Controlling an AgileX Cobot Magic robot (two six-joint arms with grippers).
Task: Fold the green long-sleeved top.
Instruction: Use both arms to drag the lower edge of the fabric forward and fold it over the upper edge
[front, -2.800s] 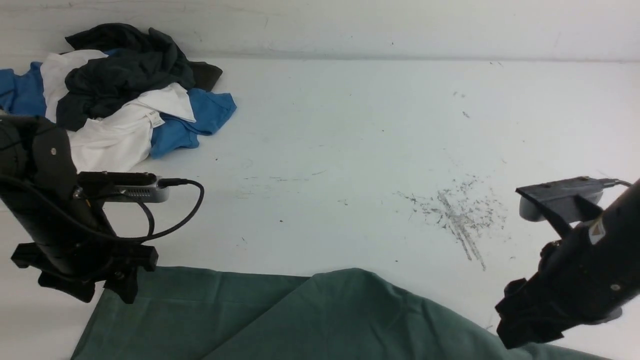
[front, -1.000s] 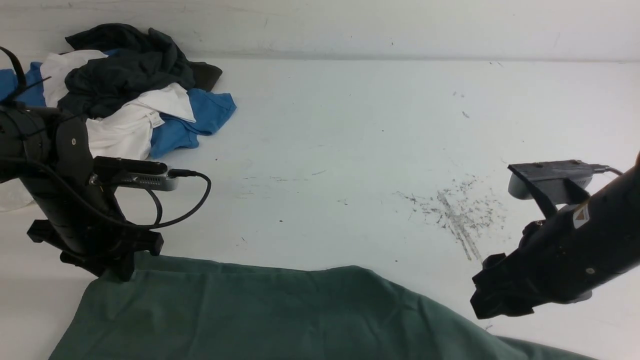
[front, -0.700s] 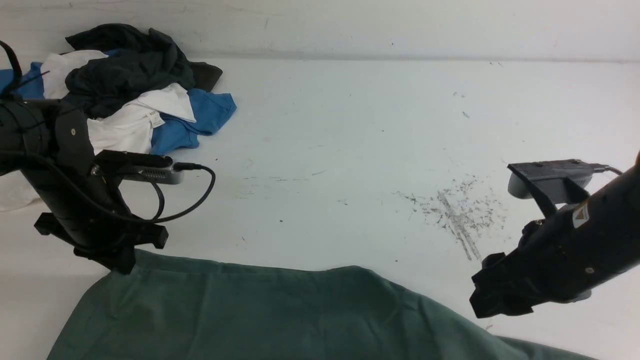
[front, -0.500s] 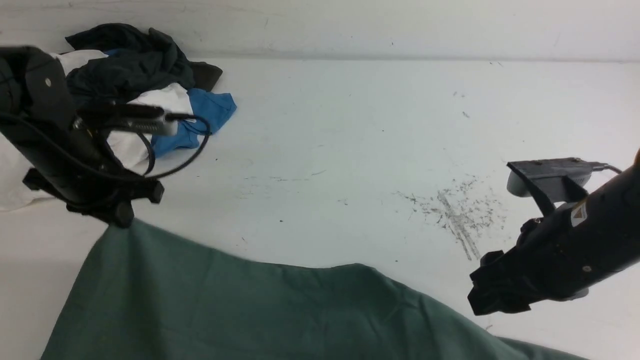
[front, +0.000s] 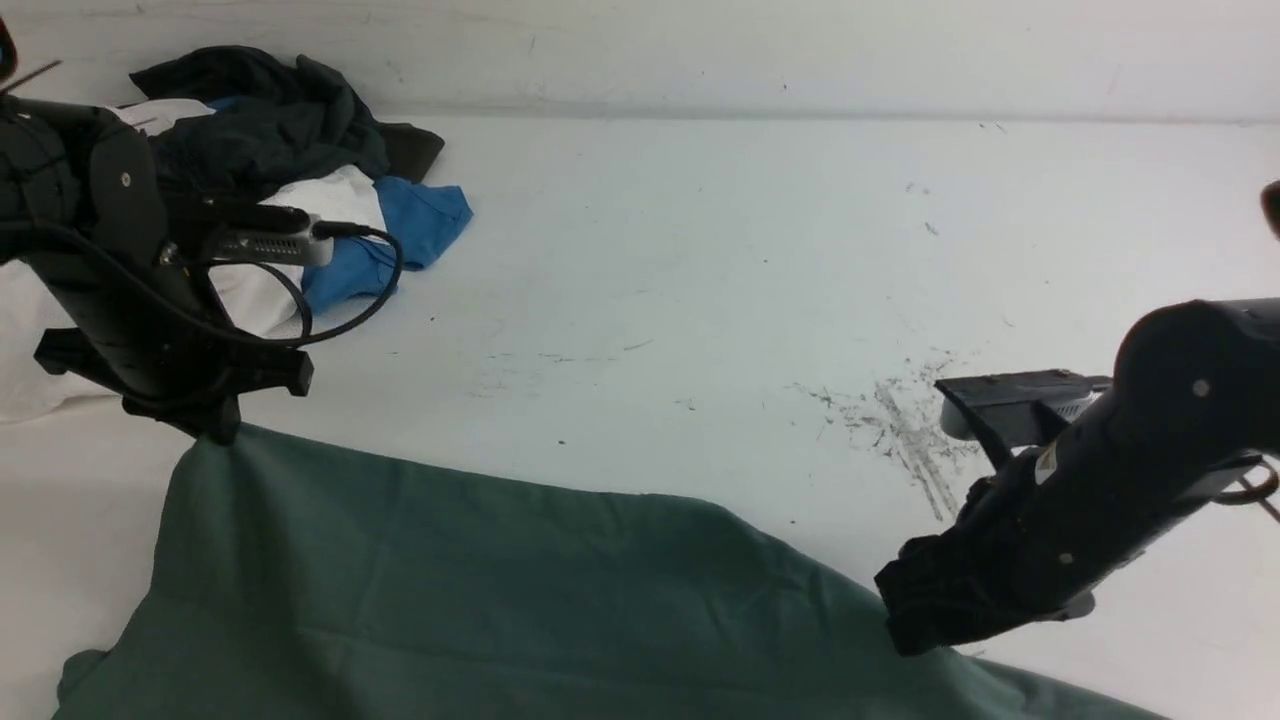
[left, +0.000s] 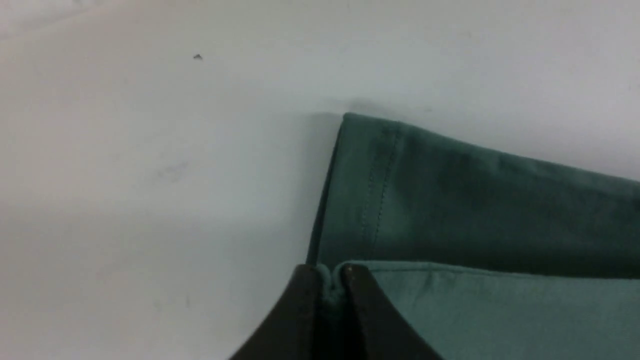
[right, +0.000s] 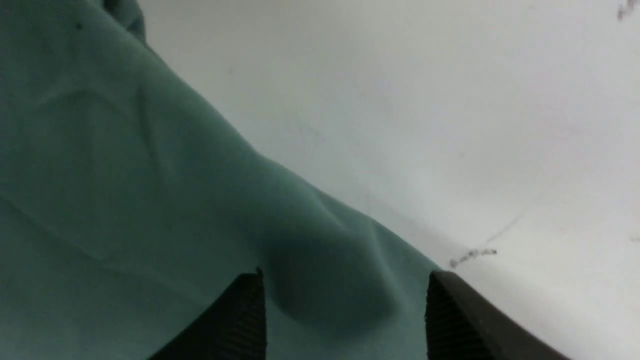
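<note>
White counter (front: 700, 250) carries the green long-sleeved top (front: 480, 600) along its near edge, a clothes heap (front: 270, 150) far left. My left jaws clamp the top's hemmed corner, presumably to carry a fold; my right jaws hover spread apart over its other edge.

top (front: 500, 600) on table (front: 700, 280), clothes pile (front: 270, 150) far left

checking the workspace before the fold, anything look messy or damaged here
Two oddities: a crumpled heap of black, white and blue clothes at the far left of the white table, and grey scratch marks right of centre. The green long-sleeved top has one corner pinched in the left pincer.
</note>
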